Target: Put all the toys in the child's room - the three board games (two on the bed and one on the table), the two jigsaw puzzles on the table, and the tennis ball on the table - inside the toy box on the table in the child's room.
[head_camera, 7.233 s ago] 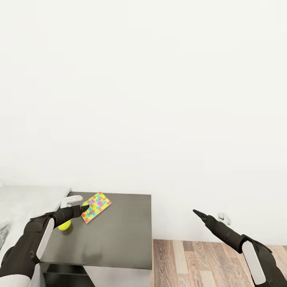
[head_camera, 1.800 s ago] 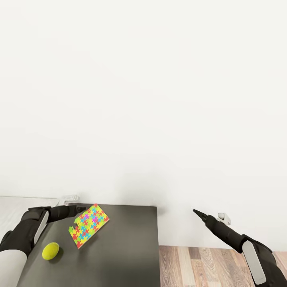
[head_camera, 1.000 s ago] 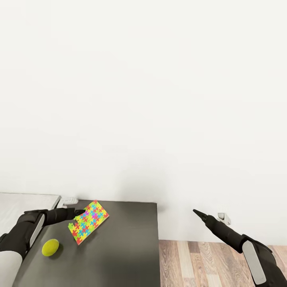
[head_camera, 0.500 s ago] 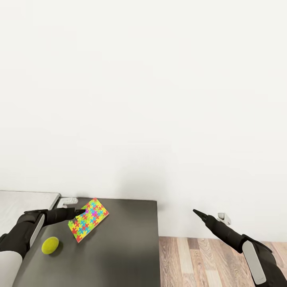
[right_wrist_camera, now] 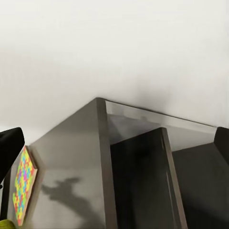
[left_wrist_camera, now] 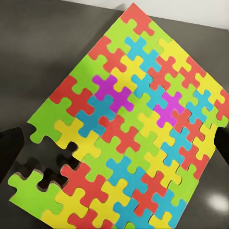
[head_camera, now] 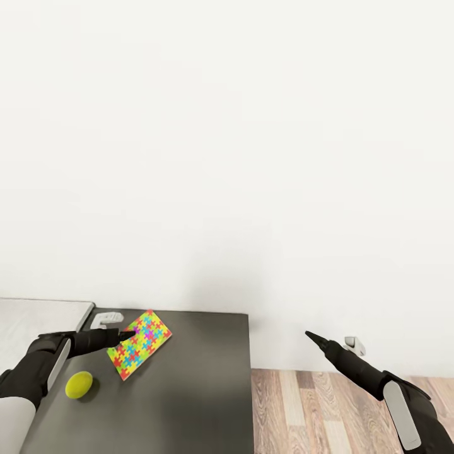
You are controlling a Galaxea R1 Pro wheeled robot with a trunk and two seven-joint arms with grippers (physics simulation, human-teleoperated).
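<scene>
Left tool [head_camera: 129, 334] hovers over the left edge of the jigsaw puzzle [head_camera: 140, 344], its fingertips [left_wrist_camera: 10, 148] spread wide at either side of the sheet. That sheet of interlocking red, green, yellow, cyan and purple pieces, one missing, lies on the dark desk [head_camera: 189, 391] near the tennis ball [head_camera: 79, 384]. Right tool [head_camera: 310, 336] hangs beyond the desk with fingers wide.

Puzzle [head_camera: 140, 344] by the left gripper [head_camera: 128, 335] had interlocking pieces in lime green, yellow, red, cyan, with a few purple; a notch gap showed dark at one edge. Ball [head_camera: 79, 384] beside the left arm was plain yellow-green. Table [head_camera: 189, 391] was dark grey, with the pale grey top [head_camera: 38, 315] past the left gripper. Both grippers were black, the arms black with white panels. Wall [head_camera: 252, 157] white. Floor [head_camera: 315, 410] under the right gripper [head_camera: 310, 336] was brown-grey wood planks.
</scene>
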